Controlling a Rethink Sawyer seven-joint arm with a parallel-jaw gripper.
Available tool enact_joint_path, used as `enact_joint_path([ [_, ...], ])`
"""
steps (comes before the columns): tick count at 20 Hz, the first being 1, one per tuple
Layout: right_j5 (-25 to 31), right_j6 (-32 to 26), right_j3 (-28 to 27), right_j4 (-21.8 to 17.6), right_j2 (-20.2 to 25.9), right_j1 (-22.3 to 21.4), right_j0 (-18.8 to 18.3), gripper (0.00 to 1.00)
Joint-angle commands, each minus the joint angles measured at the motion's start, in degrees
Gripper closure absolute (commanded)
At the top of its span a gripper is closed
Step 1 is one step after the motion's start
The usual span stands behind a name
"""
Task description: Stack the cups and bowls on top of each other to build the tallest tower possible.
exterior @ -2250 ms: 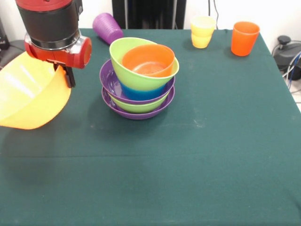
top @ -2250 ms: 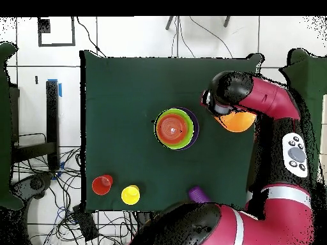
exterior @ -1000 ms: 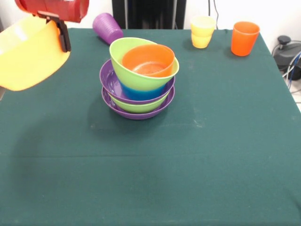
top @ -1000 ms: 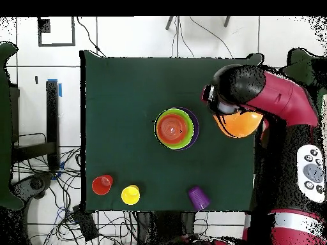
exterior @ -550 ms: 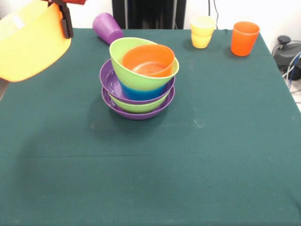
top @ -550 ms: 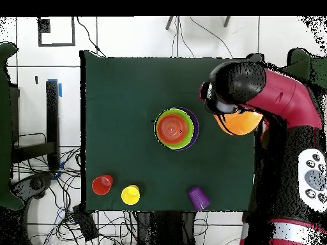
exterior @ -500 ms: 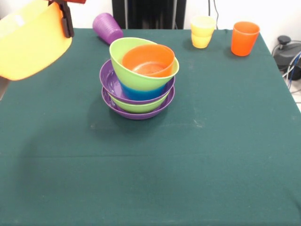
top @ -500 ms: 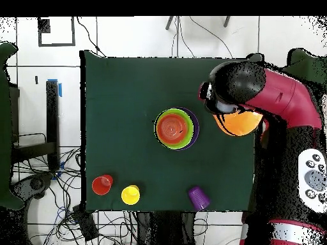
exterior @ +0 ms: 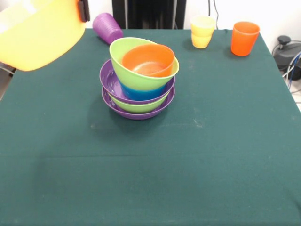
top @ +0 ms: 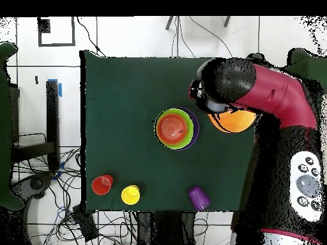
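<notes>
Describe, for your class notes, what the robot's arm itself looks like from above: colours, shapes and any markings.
From overhead, the arm is a thick, rounded tube in dark red, ending in a bulbous black joint housing. Lower on the arm sits a pale grey oval panel with small round buttons. In the front view only a small black part of the pincer shows at the top edge.

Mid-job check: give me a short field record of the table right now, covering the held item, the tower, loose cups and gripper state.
held item: large yellow-orange bowl, lifted clear of the table, tilted
gripper: finger against the bowl's rim; shut on it
tower: purple, green, purple, blue, green bowls, small red-orange bowl on top, upper part leaning
purple cup: lying on its side at the far edge
yellow cups: nested, upright
orange-red cup: upright, beside the yellow ones
table: green cloth
</notes>
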Motion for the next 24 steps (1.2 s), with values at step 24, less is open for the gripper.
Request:
enact_joint_path([
  [24, -0.3, 12.2, 14.0, 3.8, -3.9, -5.3, 9.2, 1.0],
])
